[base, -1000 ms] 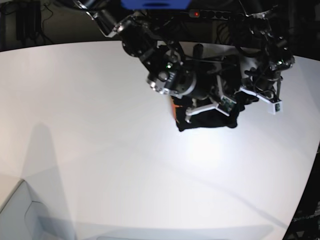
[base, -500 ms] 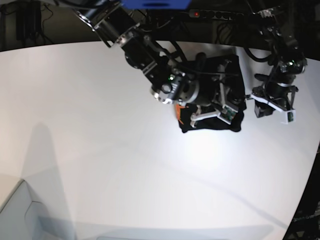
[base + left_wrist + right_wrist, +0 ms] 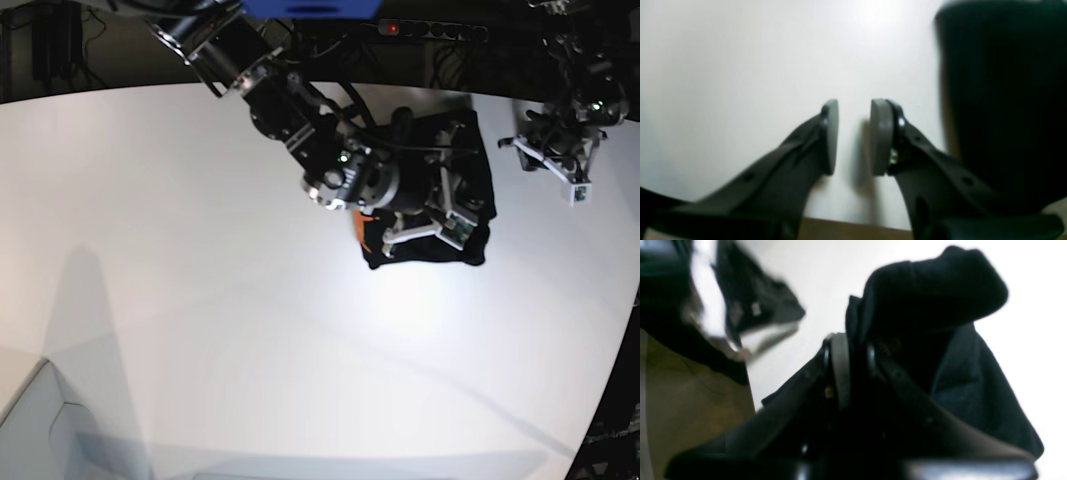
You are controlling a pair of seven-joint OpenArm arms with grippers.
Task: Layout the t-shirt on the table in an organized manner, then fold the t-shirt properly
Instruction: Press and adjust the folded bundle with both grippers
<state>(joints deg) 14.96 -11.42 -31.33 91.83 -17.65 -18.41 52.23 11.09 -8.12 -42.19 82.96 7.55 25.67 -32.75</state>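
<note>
The black t-shirt point(image 3: 440, 215) lay as a compact dark bundle on the far right part of the white table point(image 3: 200, 300), with a sliver of orange print showing at its left edge beside the right arm. The right gripper point(image 3: 855, 363) was pressed into that bundle, its two grey pads nearly together and pinching a fold of black cloth between them; in the right wrist view the fabric rose in a rounded hump above the pads and draped down to their right. The right arm reached in from the far side of the table and covered much of the garment in the base view. The left gripper point(image 3: 853, 136) hung apart from the shirt, out toward the table's right edge, its pads point(image 3: 831, 133) standing a narrow gap apart with nothing between them and only bare white tabletop below. In the left wrist view a blurred black mass filled the right side of the frame, too soft to identify with certainty.
</note>
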